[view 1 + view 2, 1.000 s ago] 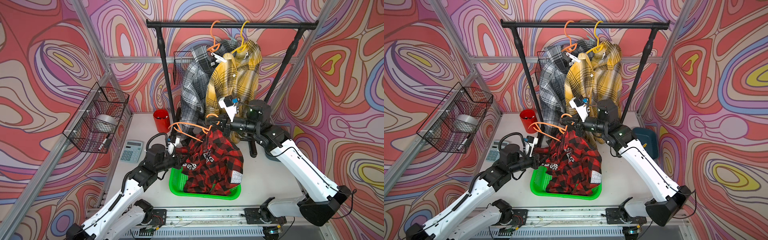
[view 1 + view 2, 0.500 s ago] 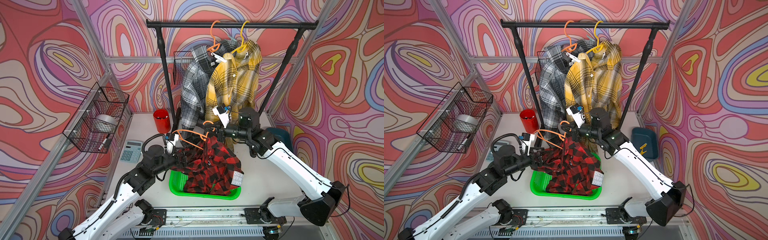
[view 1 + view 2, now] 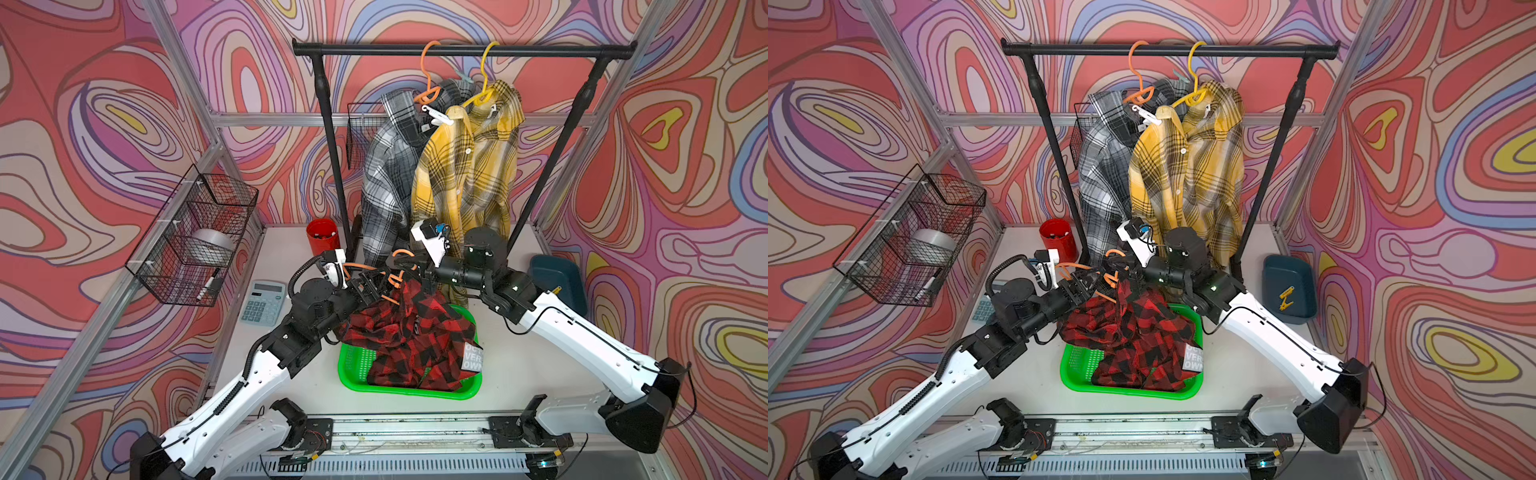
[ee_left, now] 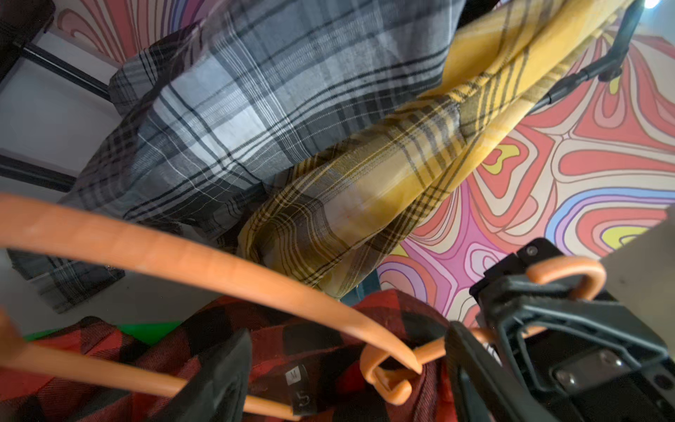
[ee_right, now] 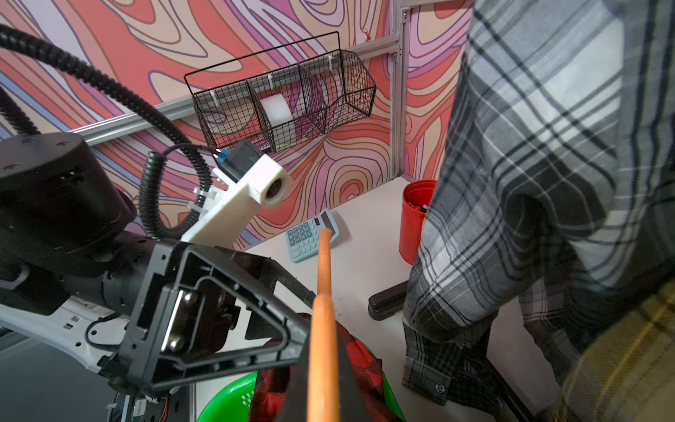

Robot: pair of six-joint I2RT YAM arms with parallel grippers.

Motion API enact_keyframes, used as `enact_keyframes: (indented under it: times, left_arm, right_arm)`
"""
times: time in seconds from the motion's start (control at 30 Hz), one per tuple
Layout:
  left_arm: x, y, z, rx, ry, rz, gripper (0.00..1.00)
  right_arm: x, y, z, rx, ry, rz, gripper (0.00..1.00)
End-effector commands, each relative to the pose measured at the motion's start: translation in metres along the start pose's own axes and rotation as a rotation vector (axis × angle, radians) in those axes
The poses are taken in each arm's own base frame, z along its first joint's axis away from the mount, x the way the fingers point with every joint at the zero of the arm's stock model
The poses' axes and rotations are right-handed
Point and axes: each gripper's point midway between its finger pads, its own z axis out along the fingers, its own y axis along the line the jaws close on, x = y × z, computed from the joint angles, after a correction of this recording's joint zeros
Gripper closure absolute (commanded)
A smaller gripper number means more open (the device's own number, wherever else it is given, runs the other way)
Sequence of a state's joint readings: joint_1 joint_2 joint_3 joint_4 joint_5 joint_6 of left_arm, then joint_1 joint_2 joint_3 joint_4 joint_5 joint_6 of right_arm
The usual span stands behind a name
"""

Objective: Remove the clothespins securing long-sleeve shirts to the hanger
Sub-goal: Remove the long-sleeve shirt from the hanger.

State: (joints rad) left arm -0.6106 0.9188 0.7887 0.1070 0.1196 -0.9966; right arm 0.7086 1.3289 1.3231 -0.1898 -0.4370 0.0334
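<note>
Our left tool (image 3: 376,286) is wide open beside the orange plastic hanger (image 4: 182,255), holding nothing; our right tool (image 3: 397,266) pinches its hook. Upper centre, a white plastic clothespin (image 3: 436,117) clips the grey plaid shirt (image 3: 386,166); the red-and-black check shirt (image 3: 415,332) droops lower centre.

Checked shirt (image 3: 411,332) seemingly resting in basket (image 3: 354,366); rack (image 3: 457,50) behind; calculator (image 3: 262,302) left of basket.
</note>
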Motion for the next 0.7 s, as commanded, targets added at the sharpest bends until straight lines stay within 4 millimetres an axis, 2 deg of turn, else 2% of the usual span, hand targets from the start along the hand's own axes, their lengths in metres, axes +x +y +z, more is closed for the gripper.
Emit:
enact_keyframes:
  times: [0.0,0.13,0.23,0.33,0.47,0.5,0.57,0.67]
  left_arm:
    - [-0.021,-0.002,0.000,0.029,-0.105,-0.101,0.21]
    - [-0.032,0.000,0.004,0.053,-0.154,-0.146,0.27]
    - [-0.035,-0.002,0.013,0.056,-0.151,-0.149,0.37]
    - [-0.034,-0.007,0.024,0.079,-0.126,-0.161,0.54]
    - [-0.036,-0.012,0.034,0.115,-0.125,-0.206,1.00]
    - [-0.037,-0.013,0.034,0.118,-0.129,-0.213,1.00]
    - [-0.041,-0.018,0.033,0.130,-0.139,-0.212,1.00]
    - [-0.051,-0.023,0.025,0.135,-0.168,-0.207,1.00]
  right_arm:
    - [-0.020,0.011,-0.010,-0.020,-0.085,-0.055,1.00]
    - [-0.014,0.020,-0.008,-0.062,-0.075,-0.053,1.00]
    - [-0.010,0.025,-0.006,-0.089,-0.070,-0.051,1.00]
    - [-0.007,0.029,-0.005,-0.111,-0.056,-0.048,1.00]
    - [-0.003,0.032,-0.007,-0.119,-0.042,-0.045,1.00]
    - [-0.001,0.032,-0.008,-0.120,-0.037,-0.040,1.00]
    - [0.002,0.033,-0.009,-0.125,-0.034,-0.033,0.80]
    - [0.009,0.034,-0.011,-0.126,-0.023,-0.019,0.59]
